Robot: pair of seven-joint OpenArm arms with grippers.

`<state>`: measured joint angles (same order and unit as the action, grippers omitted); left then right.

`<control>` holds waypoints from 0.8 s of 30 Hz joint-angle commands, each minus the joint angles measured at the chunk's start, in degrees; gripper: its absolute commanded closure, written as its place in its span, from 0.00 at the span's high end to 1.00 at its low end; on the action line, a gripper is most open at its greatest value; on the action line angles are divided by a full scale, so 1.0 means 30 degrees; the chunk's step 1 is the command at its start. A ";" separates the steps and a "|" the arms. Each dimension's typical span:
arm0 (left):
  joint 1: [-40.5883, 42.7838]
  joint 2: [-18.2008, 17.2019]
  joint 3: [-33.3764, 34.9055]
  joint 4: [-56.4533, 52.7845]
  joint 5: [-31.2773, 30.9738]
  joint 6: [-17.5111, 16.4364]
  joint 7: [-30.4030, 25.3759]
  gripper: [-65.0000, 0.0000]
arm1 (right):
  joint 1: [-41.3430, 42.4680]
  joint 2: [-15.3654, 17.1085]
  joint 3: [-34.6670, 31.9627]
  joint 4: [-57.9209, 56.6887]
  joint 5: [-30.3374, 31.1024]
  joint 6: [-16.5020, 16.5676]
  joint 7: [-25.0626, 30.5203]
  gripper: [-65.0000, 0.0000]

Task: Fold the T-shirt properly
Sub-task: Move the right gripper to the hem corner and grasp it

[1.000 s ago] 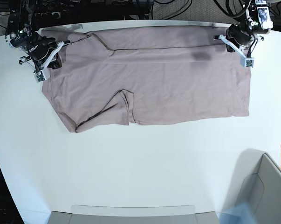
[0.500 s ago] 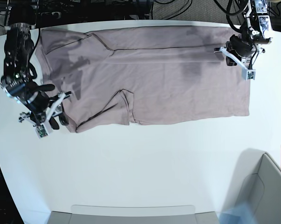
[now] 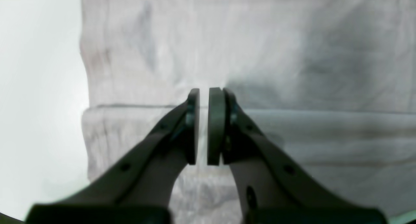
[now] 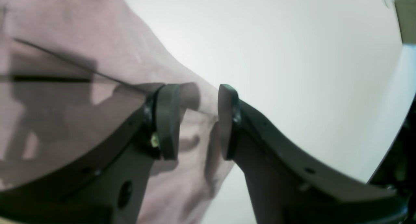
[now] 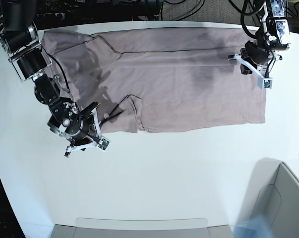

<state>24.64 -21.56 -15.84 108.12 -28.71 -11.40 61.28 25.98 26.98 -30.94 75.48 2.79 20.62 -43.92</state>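
I've got the T-shirt [image 5: 179, 79] spread flat across the far half of the white surface [image 5: 164, 178], one long fold already laid along its far edge, so I judge I'm between folds, lining up the near edge. My right claw [image 4: 198, 120] hangs released, jaws partly open, over the near corner where a sleeve tucks under. Next I'd need it down on that hem, pinching both layers. My left claw [image 3: 203, 126] hovers over the hem end, jaws a narrow slit apart, gripping nothing. A grey bin [image 5: 283, 198] sits at the near corner, well clear; nothing blocks me
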 commanded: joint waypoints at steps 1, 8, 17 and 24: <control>0.0093 -0.0183 0.0018 0.0284 -0.0115 0.0034 -0.0249 0.10 | 0.1114 0.0222 -0.0134 -0.0033 -0.0240 -0.0149 0.0179 0.31; 0.0064 -0.0153 -0.0011 0.0225 -0.0115 0.0034 -0.0249 0.10 | 0.2462 0.0222 -0.2771 -0.0765 -0.0240 -0.0061 0.0179 0.31; -0.0493 -0.0153 0.0048 0.0196 -0.0086 0.0034 -0.0162 0.10 | 0.2726 -0.0774 -0.3533 -0.1264 -0.0240 0.1082 0.0091 0.31; -0.1313 -0.0153 0.0018 0.0196 -0.0086 0.0034 0.1098 0.10 | 0.3341 -0.2122 -0.3621 -0.3901 -0.0240 0.1111 0.0238 0.31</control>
<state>20.93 -21.30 -15.49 107.81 -28.67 -11.38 64.97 33.95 20.88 -42.39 62.92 1.93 24.23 -43.88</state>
